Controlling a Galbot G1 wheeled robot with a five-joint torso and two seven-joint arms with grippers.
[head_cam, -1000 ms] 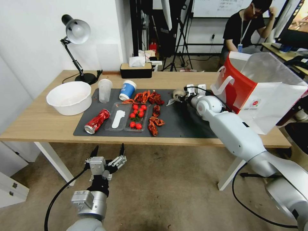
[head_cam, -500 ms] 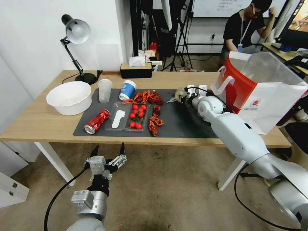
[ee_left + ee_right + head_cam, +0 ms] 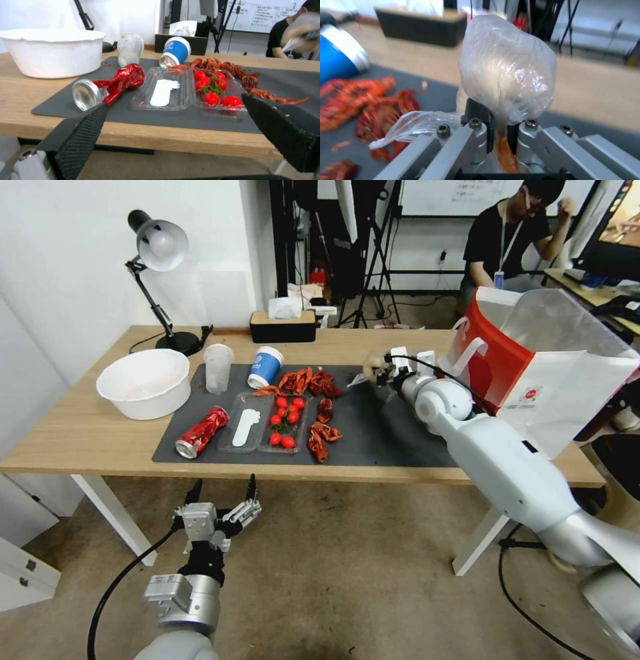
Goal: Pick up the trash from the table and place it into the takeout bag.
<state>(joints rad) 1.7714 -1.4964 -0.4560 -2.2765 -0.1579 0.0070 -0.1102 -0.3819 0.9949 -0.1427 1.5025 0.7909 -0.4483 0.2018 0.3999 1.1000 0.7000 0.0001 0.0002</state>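
Note:
My right gripper [image 3: 381, 373] is shut on a small clear wrapped bundle [image 3: 371, 363], held just above the dark mat [image 3: 393, 440] and left of the red-and-white takeout bag [image 3: 547, 373]. In the right wrist view the bundle [image 3: 506, 67] bulges up out of the gripper [image 3: 500, 125]. On the table [image 3: 80, 433] stand a white bowl [image 3: 143, 383], a clear plastic cup [image 3: 218, 368] and a blue-and-white paper cup [image 3: 265, 367]. A crushed red can [image 3: 201, 431] lies beside them. My left gripper [image 3: 224, 485] hangs open in front of the table's front edge, facing the can [image 3: 110, 85].
A clear tray [image 3: 267, 430] with cherry tomatoes and a white utensil lies mid-mat. Red crayfish shells [image 3: 320, 407] are scattered beside it. A desk lamp [image 3: 160, 253] and a tissue box [image 3: 283, 323] stand at the back edge.
My right gripper has carried the bundle a little up and toward the bag. The left gripper has risen slightly in front of the table.

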